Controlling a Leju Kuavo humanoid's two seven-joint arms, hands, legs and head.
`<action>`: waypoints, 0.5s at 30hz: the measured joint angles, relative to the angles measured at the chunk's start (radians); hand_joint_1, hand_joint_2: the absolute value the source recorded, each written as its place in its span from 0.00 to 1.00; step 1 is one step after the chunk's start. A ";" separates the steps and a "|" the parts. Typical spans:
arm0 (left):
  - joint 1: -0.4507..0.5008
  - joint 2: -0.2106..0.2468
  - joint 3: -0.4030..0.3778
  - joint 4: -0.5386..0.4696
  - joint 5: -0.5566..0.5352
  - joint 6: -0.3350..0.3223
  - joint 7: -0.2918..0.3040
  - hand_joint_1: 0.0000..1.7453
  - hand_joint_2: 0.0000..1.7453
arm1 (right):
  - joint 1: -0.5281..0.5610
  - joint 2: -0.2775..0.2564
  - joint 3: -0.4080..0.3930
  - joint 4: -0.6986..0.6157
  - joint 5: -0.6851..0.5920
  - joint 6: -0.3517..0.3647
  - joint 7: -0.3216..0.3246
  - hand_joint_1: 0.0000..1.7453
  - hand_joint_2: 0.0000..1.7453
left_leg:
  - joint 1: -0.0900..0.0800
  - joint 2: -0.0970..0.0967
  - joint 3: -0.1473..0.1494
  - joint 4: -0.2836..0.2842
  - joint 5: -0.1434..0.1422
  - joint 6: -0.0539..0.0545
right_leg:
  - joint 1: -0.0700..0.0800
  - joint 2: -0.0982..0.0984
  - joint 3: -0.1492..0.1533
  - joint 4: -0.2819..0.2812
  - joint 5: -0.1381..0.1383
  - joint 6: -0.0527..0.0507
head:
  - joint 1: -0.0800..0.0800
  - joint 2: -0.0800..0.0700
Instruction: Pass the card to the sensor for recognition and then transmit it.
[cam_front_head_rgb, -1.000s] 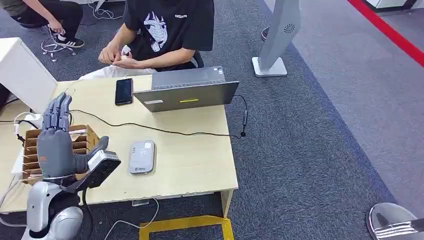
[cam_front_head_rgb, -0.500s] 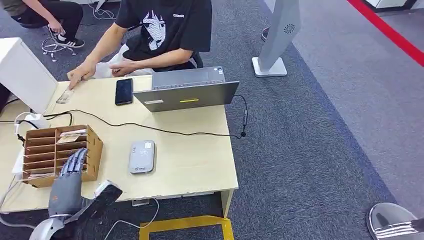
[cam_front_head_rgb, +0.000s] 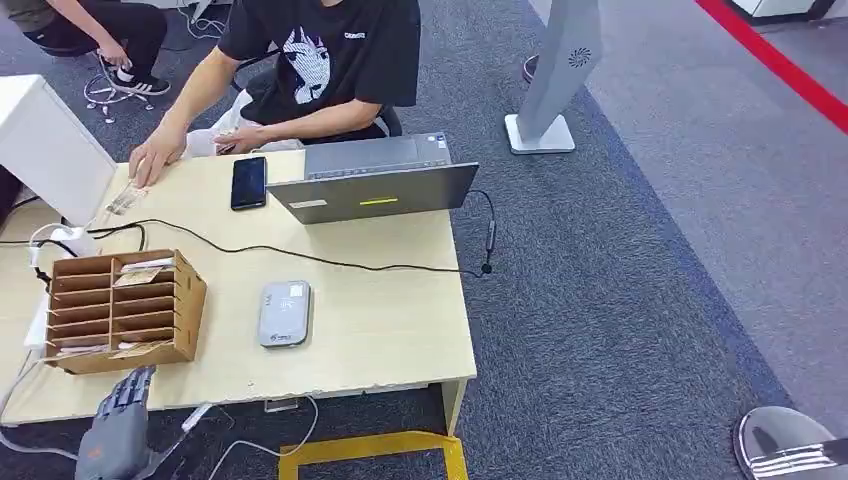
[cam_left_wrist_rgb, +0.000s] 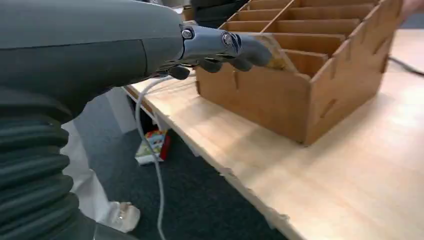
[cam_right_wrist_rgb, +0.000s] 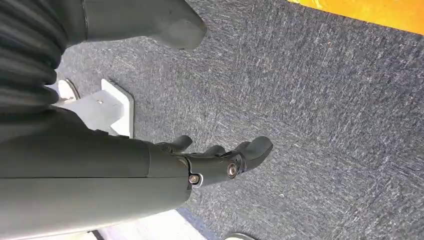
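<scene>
- Wooden card rack (cam_front_head_rgb: 125, 310) stands on the counter (cam_front_head_rgb: 380, 320), near its left front edge; I see cards (cam_front_head_rgb: 140, 275) lying in its slots.
- Grey sensor (cam_front_head_rgb: 284, 313) lies flat on the counter just right of the rack, apart from it.
- My left hand (cam_front_head_rgb: 115, 430) is just in front of the rack, fingers toward its slots, holding nothing.
- My right hand (cam_right_wrist_rgb: 220, 162) hangs over the carpet, fingers loosely curled, holding nothing.
- One person's hand (cam_front_head_rgb: 155, 155) rests on the counter's far left corner.
</scene>
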 joint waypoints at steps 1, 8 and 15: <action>0.001 0.001 0.005 0.008 -0.012 0.010 -0.006 0.00 1.00 | 0.000 0.000 0.000 0.000 0.000 0.000 0.002 0.00 1.00 | 0.000 0.000 0.000 0.000 0.000 0.000 | 0.000 0.000 0.000 0.000 0.000 0.000 | 0.000 0.000; 0.002 0.010 0.037 0.025 -0.036 0.046 -0.029 0.00 1.00 | -0.003 0.000 0.000 0.000 -0.005 0.000 0.004 0.00 1.00 | 0.000 0.000 0.000 0.000 0.000 0.000 | 0.000 0.000 0.000 0.000 0.000 0.000 | 0.000 0.000; 0.002 0.010 0.047 0.024 -0.046 0.052 -0.045 0.00 1.00 | -0.010 0.000 0.000 0.000 -0.006 0.001 0.004 0.00 1.00 | 0.000 0.000 0.000 0.000 0.000 0.000 | 0.000 0.000 0.000 0.000 0.000 0.000 | 0.000 0.000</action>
